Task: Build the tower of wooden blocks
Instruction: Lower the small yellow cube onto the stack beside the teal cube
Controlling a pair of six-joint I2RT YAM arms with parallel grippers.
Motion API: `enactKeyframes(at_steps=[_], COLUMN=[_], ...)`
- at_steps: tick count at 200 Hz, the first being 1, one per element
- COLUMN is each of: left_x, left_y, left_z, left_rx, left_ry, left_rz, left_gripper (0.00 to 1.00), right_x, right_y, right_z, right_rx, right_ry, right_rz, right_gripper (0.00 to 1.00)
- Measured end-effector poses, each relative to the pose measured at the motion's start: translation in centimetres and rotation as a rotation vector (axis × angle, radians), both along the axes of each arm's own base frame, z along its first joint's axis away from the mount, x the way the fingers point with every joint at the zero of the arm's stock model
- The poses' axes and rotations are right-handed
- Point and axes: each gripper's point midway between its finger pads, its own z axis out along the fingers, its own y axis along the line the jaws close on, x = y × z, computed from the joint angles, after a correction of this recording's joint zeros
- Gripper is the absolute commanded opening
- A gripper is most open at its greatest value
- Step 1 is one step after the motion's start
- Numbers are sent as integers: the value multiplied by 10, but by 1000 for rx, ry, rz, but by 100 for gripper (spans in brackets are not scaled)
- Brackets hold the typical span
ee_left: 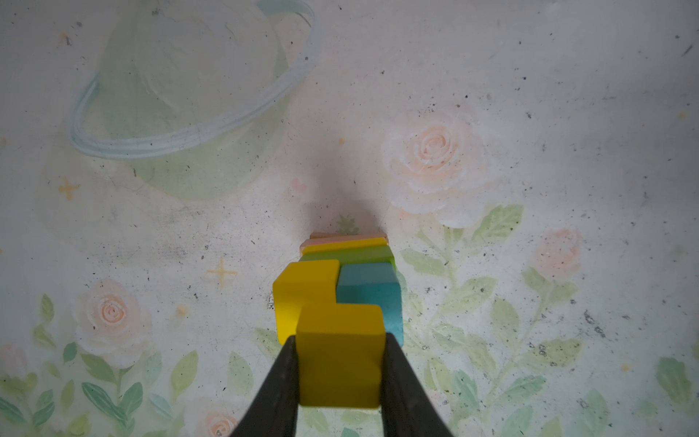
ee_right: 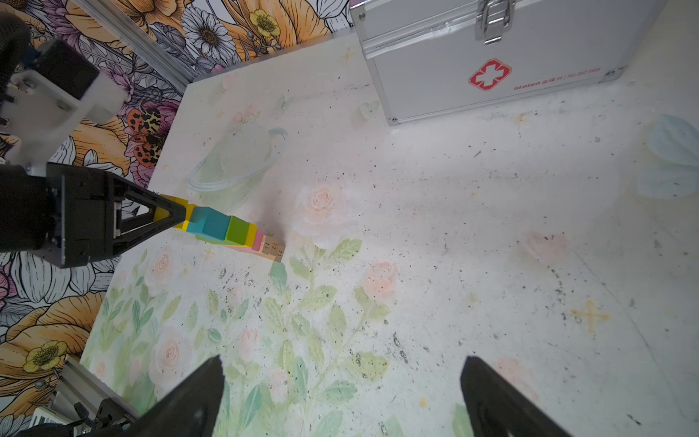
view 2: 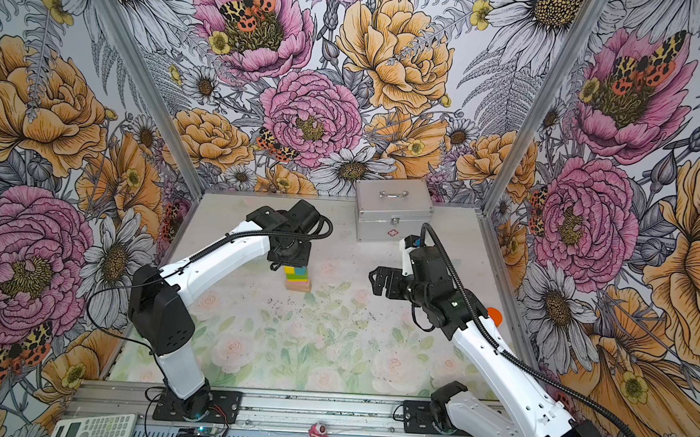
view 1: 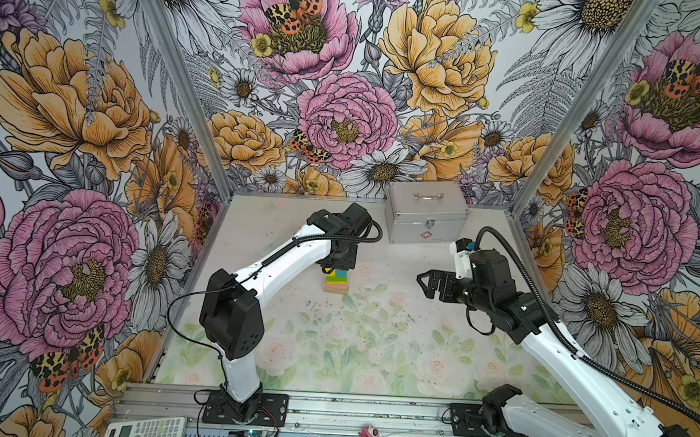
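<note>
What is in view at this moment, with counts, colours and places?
tan bars: three, plain wood, base of the tower
pink slab: one, pink, on the tan bars
yellow slab: one, yellow, mid-tower
green bar: one, green, mid-tower
teal cube: one, teal, upper layer
lower yellow cube: one, yellow, beside the teal cube
top yellow cube: one, yellow, topmost
metal case: one, silver, table's far edge
calculator: one, white, near rail
table: one, pale floral
left end effector: black, shut on the top yellow cube
right end effector: black, open, empty
</note>
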Motion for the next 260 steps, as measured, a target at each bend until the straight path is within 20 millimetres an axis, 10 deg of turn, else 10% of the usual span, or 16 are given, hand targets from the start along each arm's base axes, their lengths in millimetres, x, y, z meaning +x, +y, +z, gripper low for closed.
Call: enactKeyframes(at_steps=[260], left_x=[0], left_y=[-2], left_z=[-4], left_rx=[-7], left_ry=[3], left_rz=[-2], left_gripper=[31], right_x=[-4], right_y=[-2], right_z=[-2], right_rx=[-3], right_ry=[0], right_rz=[3], right_gripper=[100])
